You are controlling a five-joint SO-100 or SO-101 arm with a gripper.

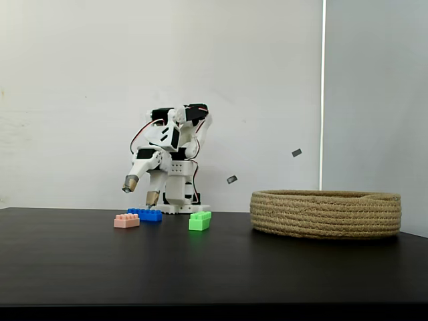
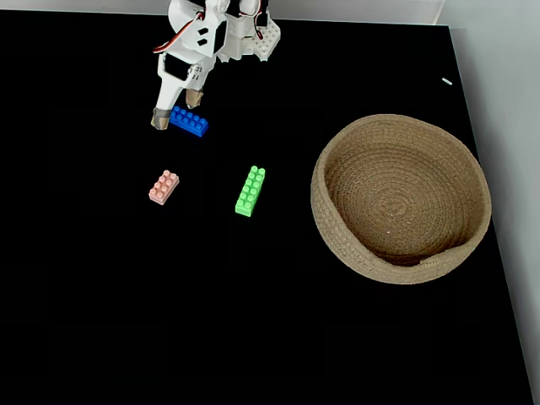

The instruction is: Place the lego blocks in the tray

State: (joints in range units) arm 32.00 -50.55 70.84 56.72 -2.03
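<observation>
Gripper (image 2: 175,114) hangs over the blue brick (image 2: 190,122) at the far left, fingers spread wide, one tip on each side of it. Pink brick (image 2: 164,186) and green brick (image 2: 250,191) lie nearer on the black table (image 2: 253,321). Rope basket (image 2: 472,228) sits empty, right.

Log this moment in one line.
gripper: open, straddling blue brick | pink, green: on table | basket: empty

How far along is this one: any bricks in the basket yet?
None done: the basket is empty. In hand: the open hand is at the blue brick, not yet gripping it. Left: that brick, the green brick and the pink brick, all on the table.
</observation>
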